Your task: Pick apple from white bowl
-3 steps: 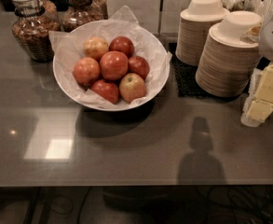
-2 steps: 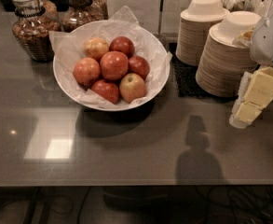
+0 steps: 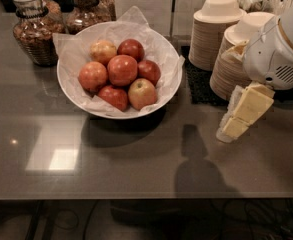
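Observation:
The white bowl [image 3: 65,86], wide and lined with crinkled white paper, stands on the dark grey table left of centre. It holds several red and yellow-red apples piled together, the largest one [image 3: 122,70] on top in the middle. My gripper [image 3: 232,129], cream-yellow below a white wrist housing, hangs at the right side of the view. It points down and to the left, above the table. It is well to the right of the bowl and touches no apple. Nothing is in it.
Two tall stacks of tan disposable bowls [image 3: 217,31] stand at the back right on a black mat [image 3: 200,86], just behind my gripper. Two glass jars [image 3: 32,26] of snacks stand at the back left. The table's front edge [image 3: 136,198] runs across the bottom.
My gripper and wrist have come further into view from the right edge, moving left and slightly down toward the bowl. The bowl and apples have not moved.

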